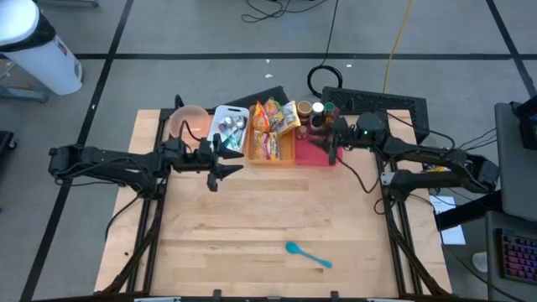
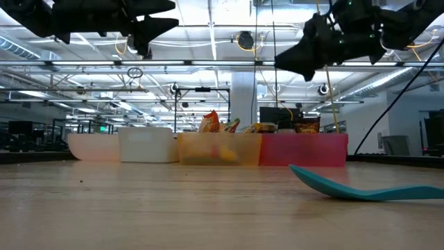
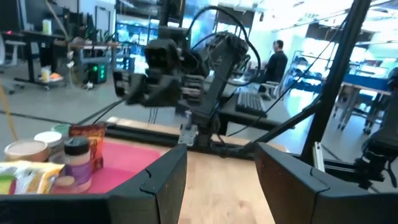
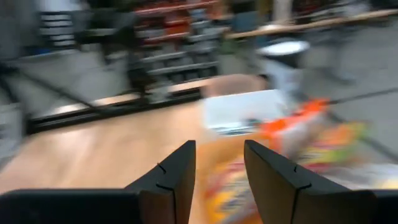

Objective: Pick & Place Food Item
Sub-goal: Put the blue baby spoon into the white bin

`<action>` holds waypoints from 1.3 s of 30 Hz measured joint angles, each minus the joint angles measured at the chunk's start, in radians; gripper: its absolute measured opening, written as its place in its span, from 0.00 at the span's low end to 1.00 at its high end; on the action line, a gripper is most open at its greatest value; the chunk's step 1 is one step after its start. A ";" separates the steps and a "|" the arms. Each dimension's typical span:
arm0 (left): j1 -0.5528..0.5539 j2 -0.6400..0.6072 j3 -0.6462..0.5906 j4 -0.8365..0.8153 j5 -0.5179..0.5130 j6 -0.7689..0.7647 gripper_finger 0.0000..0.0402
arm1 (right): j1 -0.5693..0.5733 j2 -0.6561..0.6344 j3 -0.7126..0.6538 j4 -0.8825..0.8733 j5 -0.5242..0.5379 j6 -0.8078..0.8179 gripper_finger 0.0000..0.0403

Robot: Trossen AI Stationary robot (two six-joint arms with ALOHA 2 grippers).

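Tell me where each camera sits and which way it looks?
High: above the table, looking down; both arms, left claw, right claw.
Low: at tabletop height, looking across at the bins; both arms overhead.
Left wrist: on the left arm, facing the red bin and right arm; its own open fingers show.
Right wrist: on the right arm, facing the snacks; its own open fingers show.
High and low share the blue spoon.

A pale wooden table [image 1: 252, 218] stands on a smooth grey floor beneath an open ceiling of steel trusses [image 2: 208, 66] and strip lights.
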 joint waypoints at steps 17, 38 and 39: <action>-0.077 0.039 0.000 -0.053 0.002 -0.170 0.49 | 0.454 0.236 0.000 -0.001 -0.010 0.169 0.32; -0.587 0.640 0.142 0.430 -0.243 -0.216 0.49 | 0.811 0.559 0.000 0.530 0.133 0.362 0.32; -0.601 0.665 0.168 0.429 -0.256 -0.216 0.49 | 0.830 0.559 0.000 0.532 0.151 0.362 0.32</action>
